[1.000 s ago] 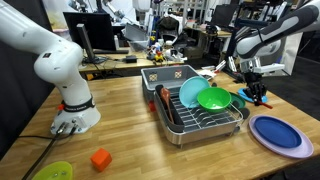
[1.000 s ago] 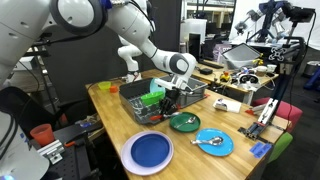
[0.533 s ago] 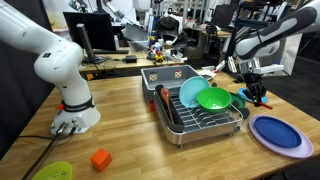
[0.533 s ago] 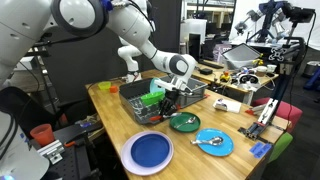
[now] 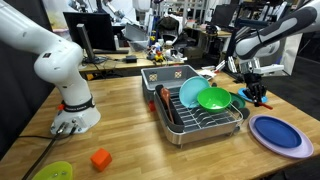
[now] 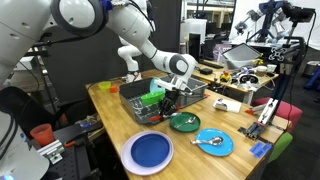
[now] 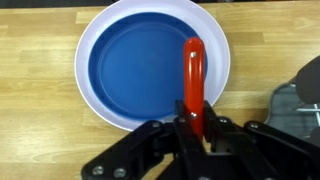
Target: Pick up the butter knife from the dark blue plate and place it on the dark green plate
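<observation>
Gripper (image 7: 192,124) clamped on slim butter knife (image 7: 192,70) (glossy red plastic), round dark blue plate (image 7: 120,70) behind

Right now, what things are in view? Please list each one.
butter knife: one, red-orange, in the gripper, over the dark blue plate
dark blue plate: one, blue, on the table
dark green plate: one, green, on the table
light blue dish: one, beside the green plate
dish rack: one, grey, mid-table
block: one, orange-red, on the table
yellow-green plate: one, at the table edge
gripper: one, black, shut on the knife
</observation>
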